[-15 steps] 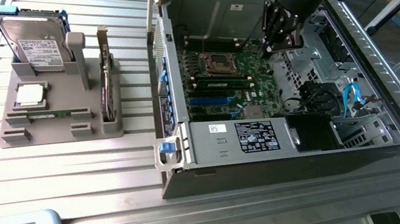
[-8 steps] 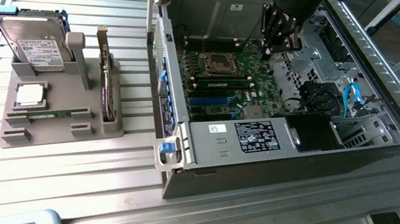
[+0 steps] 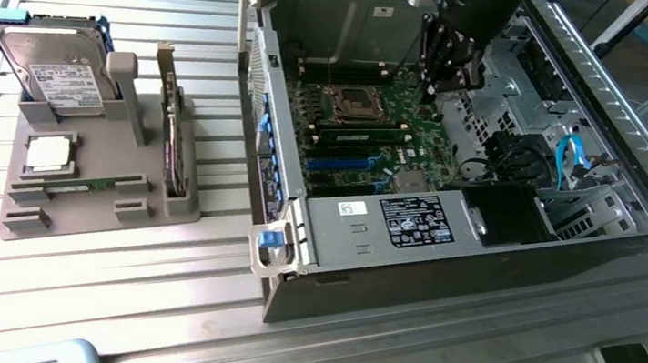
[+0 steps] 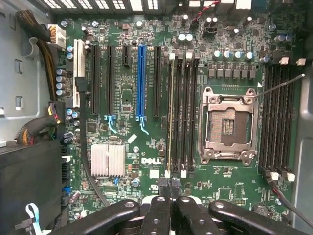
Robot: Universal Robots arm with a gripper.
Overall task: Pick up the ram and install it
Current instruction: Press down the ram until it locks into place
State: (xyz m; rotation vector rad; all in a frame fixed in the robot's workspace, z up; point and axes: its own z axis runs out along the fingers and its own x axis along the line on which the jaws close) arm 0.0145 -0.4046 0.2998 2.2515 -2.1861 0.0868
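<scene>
Our gripper (image 4: pixel 171 192) sits low over the motherboard, its two black fingers pressed together with nothing clamped between them. Just beyond the tips stands the ram (image 4: pixel 170 117), seen edge-on as a thin yellow-green line in the first of four black slots (image 4: pixel 186 117). In the exterior view the ram (image 3: pixel 360 135) is a green stick on the board, and the gripper (image 3: pixel 438 85) hangs above one end. We cannot tell whether the tips touch it.

We judge the step to be seating. The push should go straight down on the stick's top edge, near an end. The stick must stay upright so the white latches (image 4: pixel 167 174) can close, since any sideways lean would rack it in the slot.

Room is tight. Three empty slots lie on one side and a long black card slot (image 4: pixel 157 81) on the other. Beyond the slots is the open socket (image 4: pixel 227 122), whose contacts we must avoid. Farther off, cables (image 4: pixel 41 46) hug the case wall (image 4: pixel 14 88). Straight up looks the freest way out.

Outside the case, at the exterior view's left, a grey holder (image 3: pixel 94 210) carries a drive (image 3: pixel 61 78) and a card (image 3: pixel 167 113).
</scene>
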